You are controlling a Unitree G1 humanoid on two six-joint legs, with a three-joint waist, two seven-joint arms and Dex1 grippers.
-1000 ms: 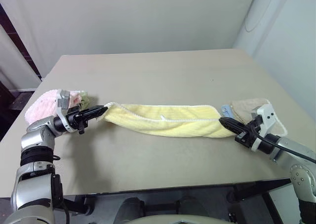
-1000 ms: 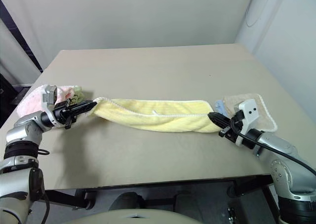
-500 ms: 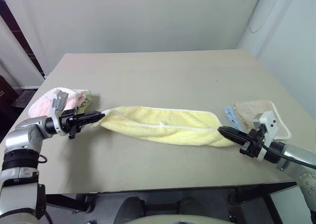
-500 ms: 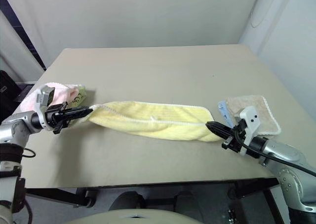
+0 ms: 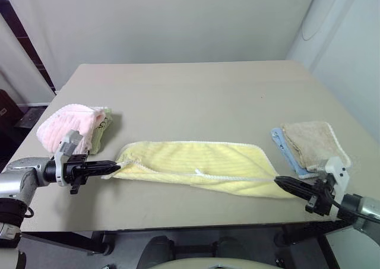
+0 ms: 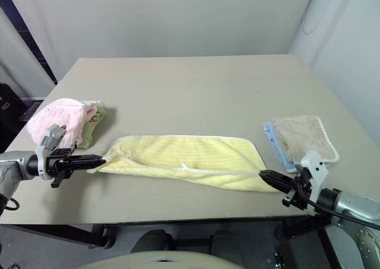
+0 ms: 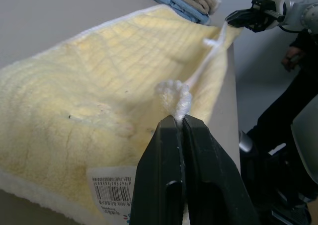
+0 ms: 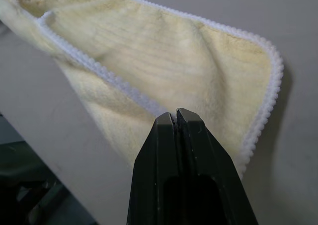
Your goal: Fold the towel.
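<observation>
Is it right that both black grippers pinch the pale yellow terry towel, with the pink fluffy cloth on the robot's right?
Not quite: the pink fluffy cloth lies on the robot's left, as the left eye view shows. Both grippers, left and right, do pinch the pale yellow terry towel.

**Where our four cameras look**

We have two head views looking forward and down over the surface (image 5: pixel 196 97) from its near edge, set slightly apart sideways, so both take in the whole top and the wall behind. Our left wrist view sits very close behind the left tool (image 7: pixel 180 123), looking along it across the towel (image 7: pixel 99 86) toward the right tool (image 7: pixel 233 19). Our right wrist view looks along the right tool (image 8: pixel 176 114), just as near. All four views share the towel.
</observation>
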